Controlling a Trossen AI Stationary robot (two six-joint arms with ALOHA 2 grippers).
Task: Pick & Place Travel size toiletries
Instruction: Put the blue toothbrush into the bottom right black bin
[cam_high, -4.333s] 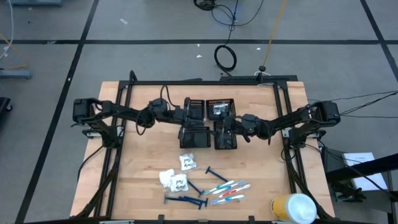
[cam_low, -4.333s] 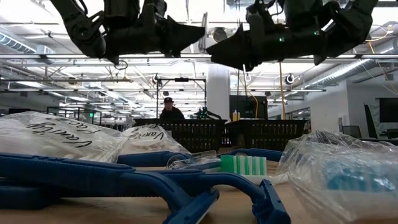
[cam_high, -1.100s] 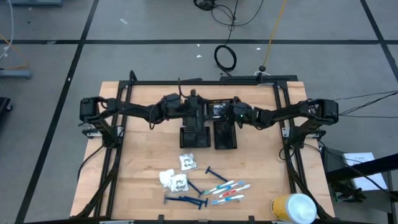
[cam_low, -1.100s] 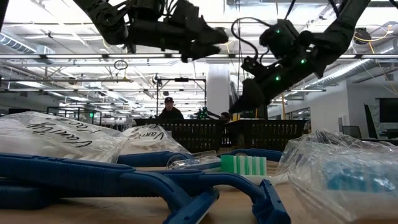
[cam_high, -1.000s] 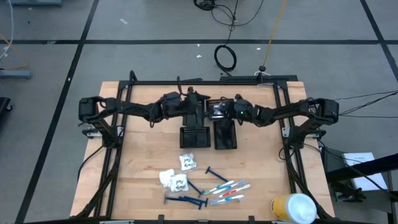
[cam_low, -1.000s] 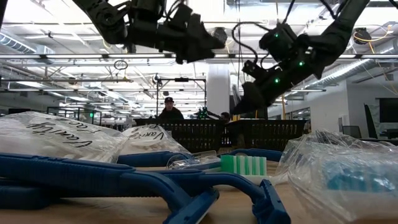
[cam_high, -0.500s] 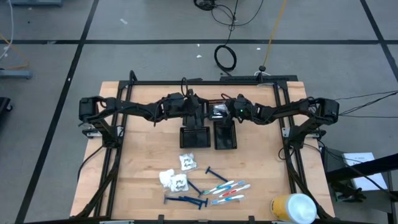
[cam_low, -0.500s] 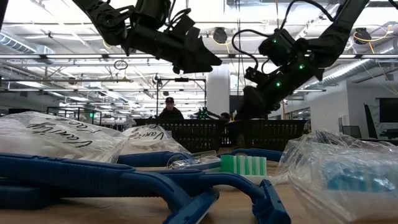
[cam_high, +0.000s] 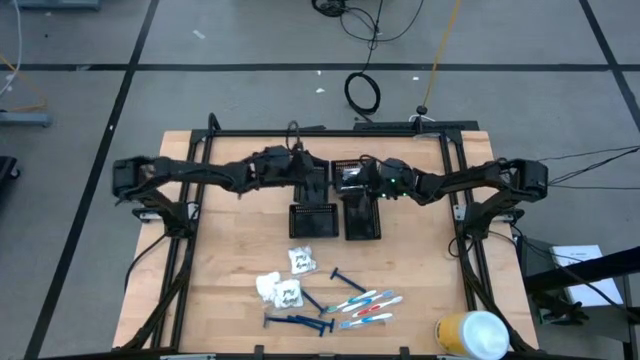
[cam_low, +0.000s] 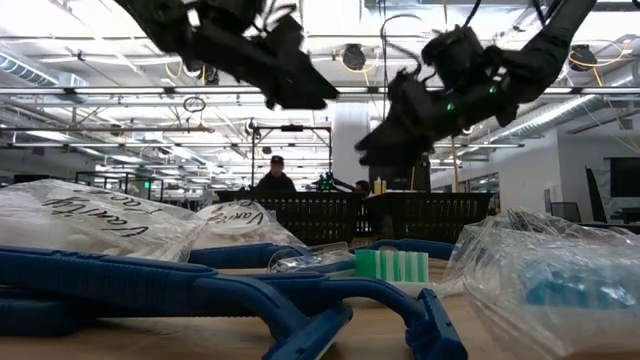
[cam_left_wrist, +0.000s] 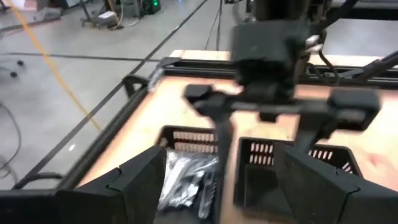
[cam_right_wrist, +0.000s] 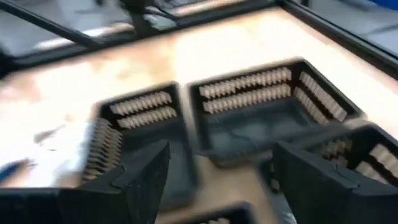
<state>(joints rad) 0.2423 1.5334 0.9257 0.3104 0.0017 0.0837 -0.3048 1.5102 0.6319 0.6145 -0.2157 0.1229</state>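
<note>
Near the table's front edge the travel size toiletries (cam_high: 325, 297) are found, well apart from the left gripper (cam_high: 318, 180) and right gripper (cam_high: 352, 183), both seen open and empty above the black mesh trays (cam_high: 335, 199)

Bright, even overhead light; motion-blurred wrist views; soft low-view foreground.

Four black mesh trays (cam_high: 313, 219) sit in a two-by-two block at table (cam_high: 230, 250) centre, far side. Rear right tray holds clear-wrapped silvery pieces (cam_high: 351, 178). Left gripper (cam_high: 318, 178) over rear left tray, right gripper (cam_high: 352, 183) over rear right tray. Nearer the front: white crinkly packets (cam_high: 285, 280) left, blue plastic razors (cam_high: 298, 321) in front of them, slim toothbrushes (cam_high: 364, 305) right. Large yellow-and-white cylinder (cam_high: 472, 333) at front right corner.
</note>
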